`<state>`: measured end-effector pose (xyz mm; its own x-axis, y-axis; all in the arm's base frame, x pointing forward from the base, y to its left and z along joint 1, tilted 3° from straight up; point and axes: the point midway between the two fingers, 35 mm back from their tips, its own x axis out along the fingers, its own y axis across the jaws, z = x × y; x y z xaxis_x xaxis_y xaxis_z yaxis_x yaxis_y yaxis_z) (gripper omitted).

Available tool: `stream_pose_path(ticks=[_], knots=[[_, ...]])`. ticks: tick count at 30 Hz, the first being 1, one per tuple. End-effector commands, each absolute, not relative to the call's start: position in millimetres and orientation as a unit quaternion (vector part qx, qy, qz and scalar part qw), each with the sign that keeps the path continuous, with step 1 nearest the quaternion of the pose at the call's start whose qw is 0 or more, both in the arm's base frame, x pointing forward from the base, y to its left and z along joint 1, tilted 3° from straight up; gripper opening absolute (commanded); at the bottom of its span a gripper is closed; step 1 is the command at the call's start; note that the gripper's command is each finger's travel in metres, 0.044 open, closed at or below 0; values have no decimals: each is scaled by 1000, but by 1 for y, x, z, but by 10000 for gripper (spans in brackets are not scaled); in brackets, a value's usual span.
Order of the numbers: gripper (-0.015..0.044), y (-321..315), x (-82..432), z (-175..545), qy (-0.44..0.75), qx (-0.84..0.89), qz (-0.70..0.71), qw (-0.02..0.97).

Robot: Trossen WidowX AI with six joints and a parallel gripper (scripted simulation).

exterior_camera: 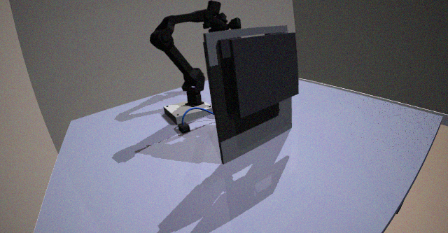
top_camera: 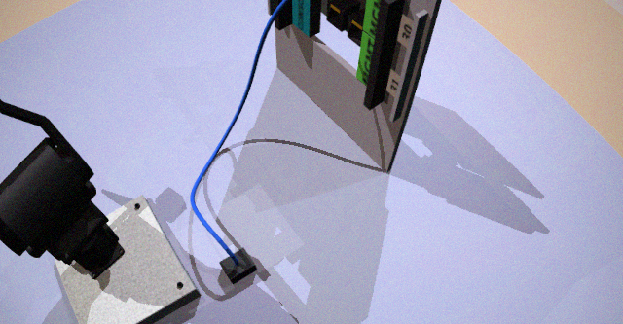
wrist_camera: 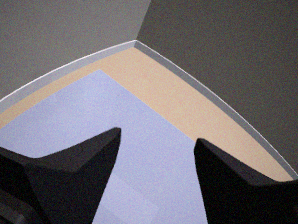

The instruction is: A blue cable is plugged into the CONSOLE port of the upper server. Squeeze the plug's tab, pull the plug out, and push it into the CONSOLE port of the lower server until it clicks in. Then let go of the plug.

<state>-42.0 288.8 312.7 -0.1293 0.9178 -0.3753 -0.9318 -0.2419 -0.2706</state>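
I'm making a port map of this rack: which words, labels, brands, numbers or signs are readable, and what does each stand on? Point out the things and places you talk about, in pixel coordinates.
"MGMT", at least twice, on the green strip (top_camera: 372,32).
"R0" on the upper pale tag (top_camera: 406,31) at the panel's (top_camera: 311,78) right side.
The lower pale tag (top_camera: 393,85) seems to start with a blurred letter, then "1"; not certain.
The teal strip (top_camera: 301,8) bears dark lettering too blurred to read.

The base plate is pale, speckled and matt, like rough-cast metal. The fingers look like smooth, dull black plastic. The blue cable has a smooth, faintly glossy plastic jacket; the surface appears matt.
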Motion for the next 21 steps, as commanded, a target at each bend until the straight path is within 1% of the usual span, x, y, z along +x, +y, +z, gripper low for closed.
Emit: stream_pose_path(ticks=[1,7,11,16,21], knots=[[239,294,15,307,-20,-269,676,686],[239,273,116,295,-39,-334,519,786],[239,249,164,289,-47,-381,427,819],[239,194,227,281,-44,-466,275,840],[239,122,271,272,-9,-550,120,827]])
